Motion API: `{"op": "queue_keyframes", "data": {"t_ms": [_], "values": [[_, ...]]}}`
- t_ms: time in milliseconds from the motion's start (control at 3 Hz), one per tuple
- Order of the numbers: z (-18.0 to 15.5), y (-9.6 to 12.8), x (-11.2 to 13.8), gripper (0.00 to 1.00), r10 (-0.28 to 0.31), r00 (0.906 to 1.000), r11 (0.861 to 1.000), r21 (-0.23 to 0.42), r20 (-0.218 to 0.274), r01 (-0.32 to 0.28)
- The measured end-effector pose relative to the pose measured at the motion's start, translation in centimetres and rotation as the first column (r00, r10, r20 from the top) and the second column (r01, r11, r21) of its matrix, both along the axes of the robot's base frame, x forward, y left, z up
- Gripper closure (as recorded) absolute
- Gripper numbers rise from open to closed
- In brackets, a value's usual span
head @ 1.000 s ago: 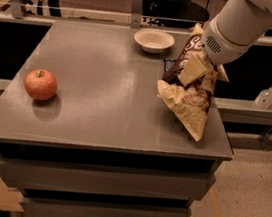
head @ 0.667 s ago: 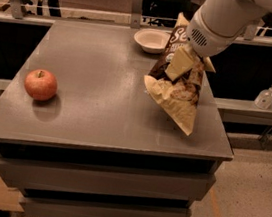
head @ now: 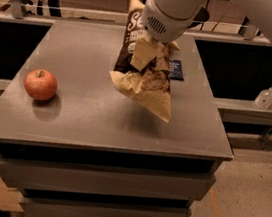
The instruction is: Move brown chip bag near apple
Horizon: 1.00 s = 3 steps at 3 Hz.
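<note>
The brown chip bag [head: 148, 77] hangs in the air above the middle of the grey table [head: 84, 118], its tan lower corner pointing down to the right. My gripper [head: 144, 53] is shut on the bag's middle, under the white arm that comes in from the upper right. The red-orange apple [head: 41, 84] sits on the table's left side, well apart from the bag to its right.
A small dark blue packet [head: 177, 69] lies on the table just behind the bag. A small clear bottle [head: 265, 96] stands on a ledge to the right. Drawers run below the table's front edge. Chairs and desks stand at the back.
The arm has carried the chip bag leftwards from the table's right edge towards the middle. The white bowl is now hidden behind the arm.
</note>
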<state>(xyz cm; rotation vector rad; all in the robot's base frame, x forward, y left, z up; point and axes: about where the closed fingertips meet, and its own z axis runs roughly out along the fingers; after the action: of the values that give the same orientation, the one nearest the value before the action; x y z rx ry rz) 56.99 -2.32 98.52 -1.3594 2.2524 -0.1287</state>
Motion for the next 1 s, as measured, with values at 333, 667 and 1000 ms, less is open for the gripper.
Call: {"op": "queue_keyframes", "data": {"t_ms": [333, 667, 1000], "values": [[-0.8, 3.0, 1.1, 1.00, 0.077, 0.9970, 0.997, -0.032, 0.005, -0.076], [-2.1, 5.8, 2.2, 1.00, 0.133, 0.9911, 0.990, -0.050, -0.007, -0.133], [-3.4, 8.4, 2.4, 1.00, 0.188, 0.9820, 0.979, -0.071, -0.022, -0.189]]}}
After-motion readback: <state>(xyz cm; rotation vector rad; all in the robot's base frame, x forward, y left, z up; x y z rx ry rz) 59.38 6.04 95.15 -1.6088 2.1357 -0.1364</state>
